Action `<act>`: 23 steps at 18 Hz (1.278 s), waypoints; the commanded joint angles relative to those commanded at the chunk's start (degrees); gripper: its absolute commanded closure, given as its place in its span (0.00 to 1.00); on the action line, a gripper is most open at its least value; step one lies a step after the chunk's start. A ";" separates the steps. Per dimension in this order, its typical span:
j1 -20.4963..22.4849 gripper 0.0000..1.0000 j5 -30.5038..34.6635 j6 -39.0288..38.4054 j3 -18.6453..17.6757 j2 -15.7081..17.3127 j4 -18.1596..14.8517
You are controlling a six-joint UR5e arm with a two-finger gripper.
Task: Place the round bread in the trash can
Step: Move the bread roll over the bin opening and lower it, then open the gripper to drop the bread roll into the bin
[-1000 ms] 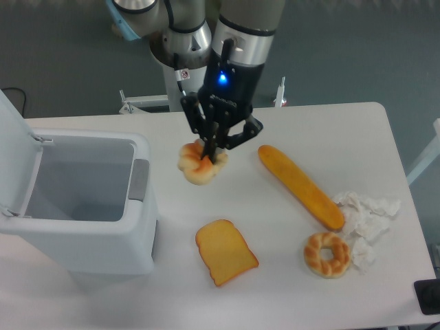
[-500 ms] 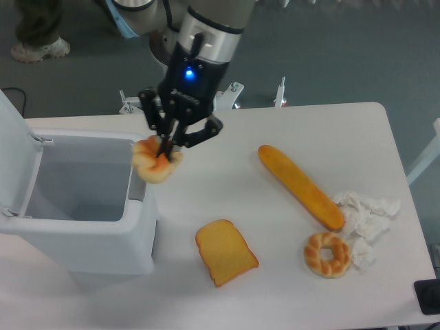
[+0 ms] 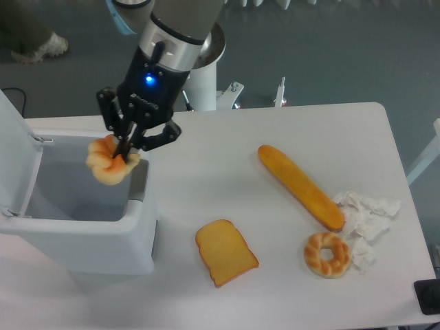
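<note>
My gripper [image 3: 122,150] is shut on the round bread [image 3: 110,163], a pale lumpy bun with orange creases. It holds the bun in the air over the open trash can [image 3: 75,237], just inside the can's right rim. The trash can is a large white bin at the left of the table, with its lid [image 3: 15,155] tipped up at the left and a grey inside.
A long orange loaf [image 3: 300,185] lies right of centre. A toast slice [image 3: 225,251] lies near the front. A ring bread [image 3: 327,254] sits at the right beside crumpled white paper [image 3: 366,214]. The can's grey handle [image 3: 139,179] faces the table middle.
My gripper has carried the round bread to the left, from above the table middle, past the can's right rim, to over the can's opening.
</note>
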 joint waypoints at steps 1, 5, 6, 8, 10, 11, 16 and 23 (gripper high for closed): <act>-0.44 0.96 0.00 0.00 -0.44 0.09 0.79; -2.11 0.94 -0.18 0.00 -1.41 -0.44 2.56; -2.20 0.89 -0.18 0.17 -1.41 -0.53 2.56; -2.99 0.87 -0.09 0.09 -1.41 -1.05 3.43; -2.99 0.87 -0.09 0.09 -1.41 -1.23 3.79; -3.43 0.87 -0.09 0.09 -1.41 -1.23 3.79; -3.78 0.82 -0.09 0.53 -1.59 -1.93 4.92; -3.87 0.77 -0.09 0.53 -2.03 -2.02 5.89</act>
